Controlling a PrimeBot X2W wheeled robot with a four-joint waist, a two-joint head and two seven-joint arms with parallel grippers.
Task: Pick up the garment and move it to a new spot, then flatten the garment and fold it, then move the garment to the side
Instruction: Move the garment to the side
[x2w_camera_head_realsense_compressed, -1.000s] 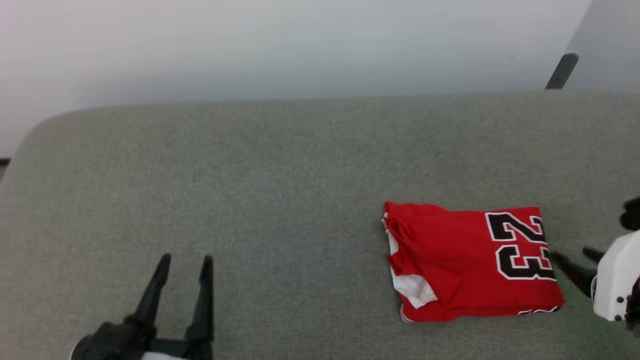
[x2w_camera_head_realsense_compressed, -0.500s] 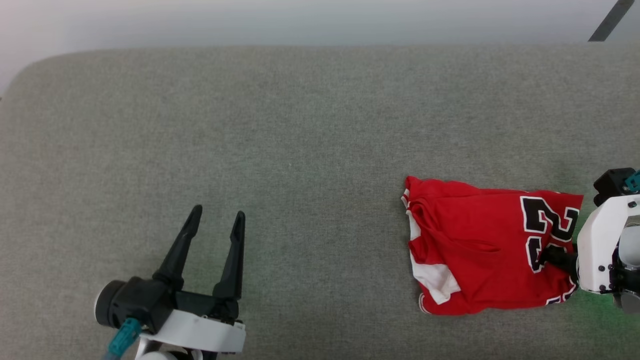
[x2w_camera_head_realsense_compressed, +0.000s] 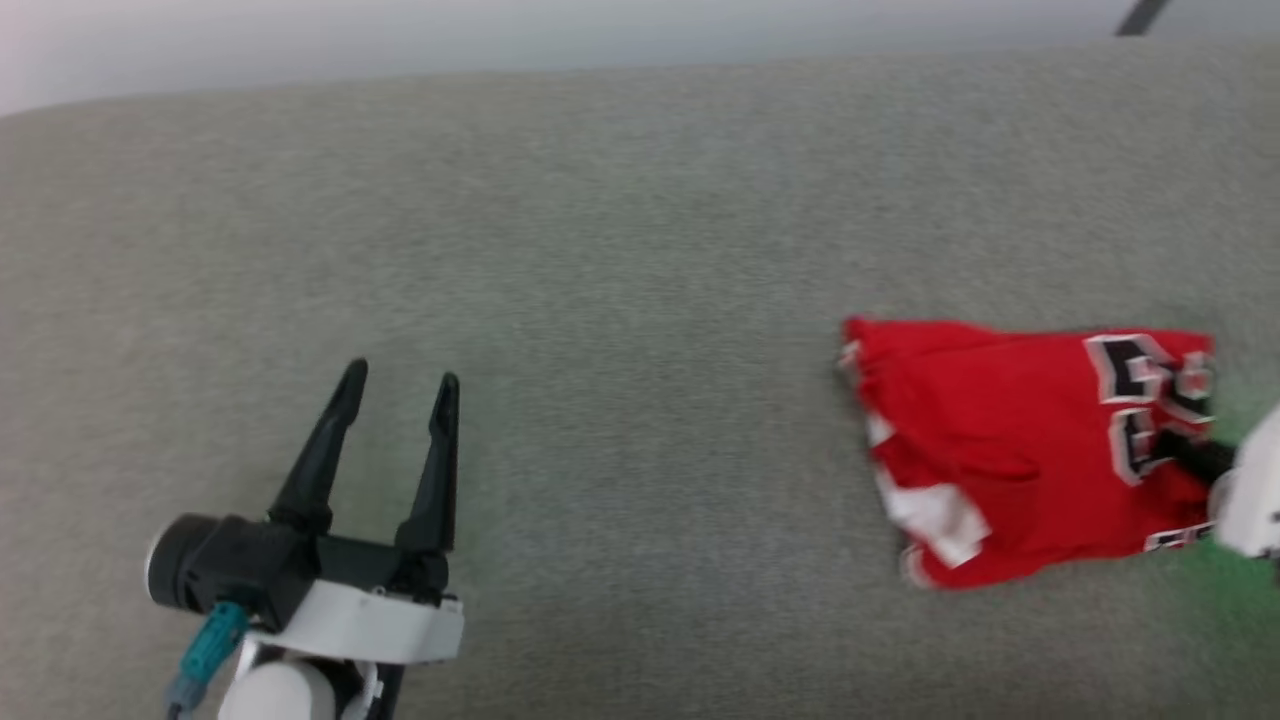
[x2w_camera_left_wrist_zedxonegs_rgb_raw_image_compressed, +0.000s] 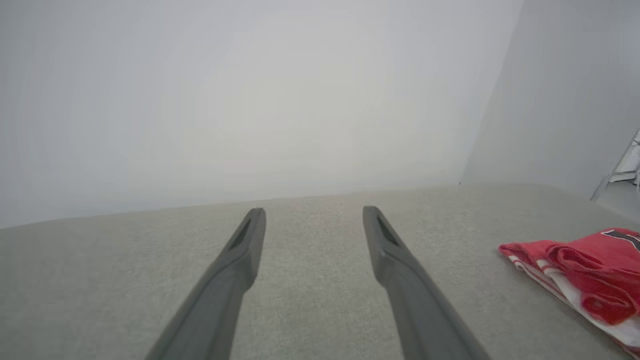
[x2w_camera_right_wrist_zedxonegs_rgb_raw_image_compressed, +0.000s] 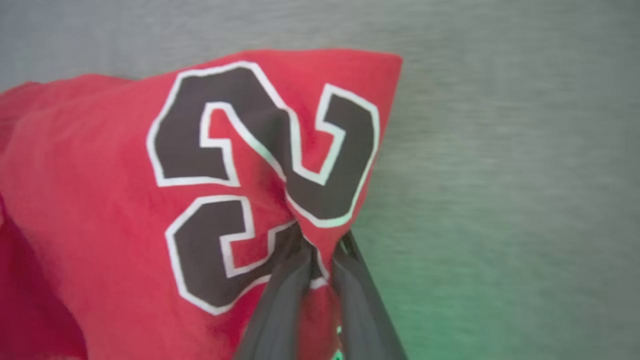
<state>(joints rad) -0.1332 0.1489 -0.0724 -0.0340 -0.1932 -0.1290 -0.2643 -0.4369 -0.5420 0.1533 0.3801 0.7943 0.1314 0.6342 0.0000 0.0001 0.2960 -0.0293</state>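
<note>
The garment (x2w_camera_head_realsense_compressed: 1000, 460), a folded red jersey with white trim and black numbers, lies at the right of the grey surface. My right gripper (x2w_camera_head_realsense_compressed: 1185, 450) comes in from the right edge and is shut on the garment's numbered end. In the right wrist view its fingers (x2w_camera_right_wrist_zedxonegs_rgb_raw_image_compressed: 345, 280) pinch a fold of the garment (x2w_camera_right_wrist_zedxonegs_rgb_raw_image_compressed: 100, 190) just below the numbers, and the cloth rises in a peak toward the pinch. My left gripper (x2w_camera_head_realsense_compressed: 395, 385) stands open at the lower left, far from the garment, with nothing between its fingers (x2w_camera_left_wrist_zedxonegs_rgb_raw_image_compressed: 240, 250). The garment's (x2w_camera_left_wrist_zedxonegs_rgb_raw_image_compressed: 580, 270) left edge appears in the left wrist view.
The grey fabric-covered surface (x2w_camera_head_realsense_compressed: 600, 300) spreads wide between the two grippers. A pale wall (x2w_camera_left_wrist_zedxonegs_rgb_raw_image_compressed: 250, 100) runs behind its far edge. A dark slanted bar (x2w_camera_head_realsense_compressed: 1140, 15) shows at the top right.
My right gripper has gone from open beside the garment's right edge to shut on its numbered end, bunching the cloth. The head camera has tilted down and shifted, so the whole picture has moved.
</note>
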